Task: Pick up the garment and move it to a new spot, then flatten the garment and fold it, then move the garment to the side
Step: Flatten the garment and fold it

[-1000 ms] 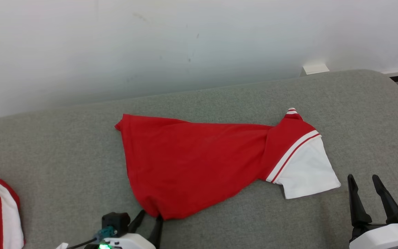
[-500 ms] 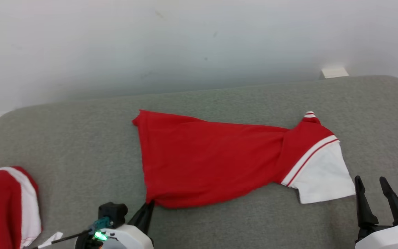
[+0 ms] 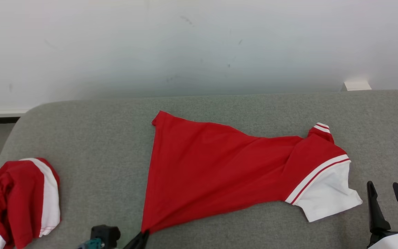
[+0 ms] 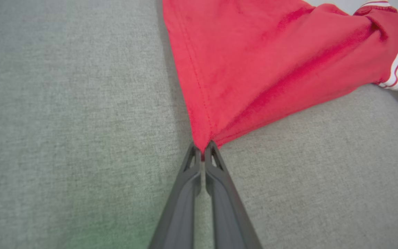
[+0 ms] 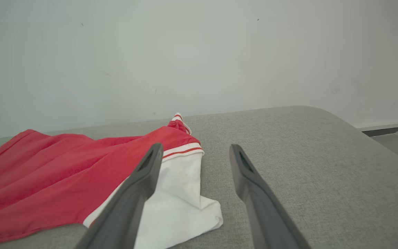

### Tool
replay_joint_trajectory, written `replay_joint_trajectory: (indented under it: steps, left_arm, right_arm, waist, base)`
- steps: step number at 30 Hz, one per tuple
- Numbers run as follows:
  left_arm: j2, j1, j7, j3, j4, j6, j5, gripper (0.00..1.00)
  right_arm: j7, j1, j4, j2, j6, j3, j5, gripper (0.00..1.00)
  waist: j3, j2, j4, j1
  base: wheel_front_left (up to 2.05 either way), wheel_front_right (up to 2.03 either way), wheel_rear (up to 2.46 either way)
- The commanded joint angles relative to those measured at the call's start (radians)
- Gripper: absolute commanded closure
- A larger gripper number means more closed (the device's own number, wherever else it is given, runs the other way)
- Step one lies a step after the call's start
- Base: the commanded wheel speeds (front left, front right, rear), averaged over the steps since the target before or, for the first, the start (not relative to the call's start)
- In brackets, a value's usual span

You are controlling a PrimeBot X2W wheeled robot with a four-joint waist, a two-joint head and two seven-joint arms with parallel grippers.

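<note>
At far left lies a crumpled red-and-white heap [image 3: 22, 200], a second garment. The left gripper [image 4: 203, 152] is clamped on a hem corner of the shirt [image 3: 212, 166], which lies in the middle of the table [image 3: 81, 131], drawn to a point there. Soft, light and limp, it will likely drag and wrinkle; corners and the white sleeve [image 3: 327, 197] look the best holds. The right gripper [image 3: 382, 185] stands apart, empty, just beside that sleeve. Two garments, two grippers.
</note>
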Motion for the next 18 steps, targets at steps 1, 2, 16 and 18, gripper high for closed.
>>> replay_joint_trajectory:
  steps: [1,2,16,18]
  left_arm:
    - [0.011,0.024,0.002,0.007,-0.006,0.009,-0.009,1.00]
    - [0.009,0.032,0.001,0.009,-0.011,0.014,-0.013,0.60]
    - [0.030,0.022,-0.155,0.073,-0.194,0.095,0.025,0.00]
    - [0.031,0.027,-0.181,0.098,-0.230,0.114,0.030,0.00]
  right_arm:
    - [0.004,0.020,-0.007,0.007,-0.002,-0.002,-0.013,0.00]
    - [0.008,0.023,-0.009,0.010,-0.002,-0.001,-0.012,0.00]
    - [-0.008,0.017,0.003,0.007,-0.002,-0.012,-0.007,0.00]
    - [-0.016,0.017,-0.007,0.017,-0.002,-0.010,-0.012,0.00]
  waist:
    - [0.000,0.0000,-0.006,0.0000]
    - [-0.001,0.0000,-0.009,0.0000]
    - [-0.009,0.0000,-0.032,0.0000]
    - [-0.014,0.0000,-0.036,0.0000]
  base:
    - [0.00,0.00,0.00]
    - [0.00,0.00,0.00]
    - [0.00,0.00,0.00]
    - [0.00,0.00,0.00]
